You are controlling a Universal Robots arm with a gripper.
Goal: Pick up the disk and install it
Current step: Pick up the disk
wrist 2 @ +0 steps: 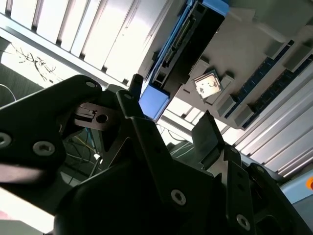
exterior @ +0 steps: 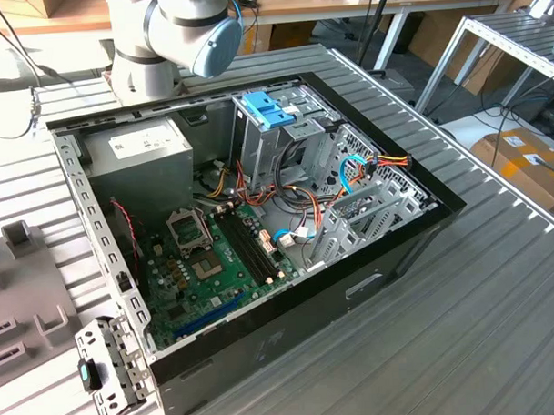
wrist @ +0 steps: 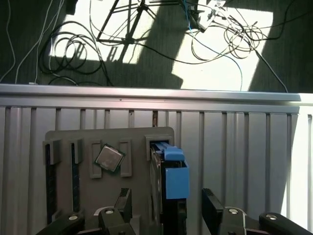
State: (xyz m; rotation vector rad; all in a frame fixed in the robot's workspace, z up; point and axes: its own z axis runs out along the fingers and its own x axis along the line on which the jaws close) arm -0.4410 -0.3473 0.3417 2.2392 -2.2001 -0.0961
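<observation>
One step is barely begun: the disk (wrist: 175,178) is not yet lifted. In the first wrist view it stands on edge in a slot of the grey holder (wrist: 137,137). The gripper (wrist: 167,196) sits astride it, fingers spread, one on each side with a gap showing at both, so nothing is clamped. I judge that the pick-up, the carry and the fitting all remain.

In the same holder a processor chip (wrist: 108,158) lies in a pocket just beside the disk's slot. Dark memory sticks (wrist: 50,181) stand at the holder's far end from the disk, and neither sits between the fingers. The holder rests on a slatted metal table (wrist: 234,161).

In the exterior view the open computer case (exterior: 370,277) shows its drive cage (exterior: 284,143) under a light-blue bracket (exterior: 266,108). Wire bundles (exterior: 376,163) crowd close to the cage and could snag. The case lies just right of the holder in that view.
</observation>
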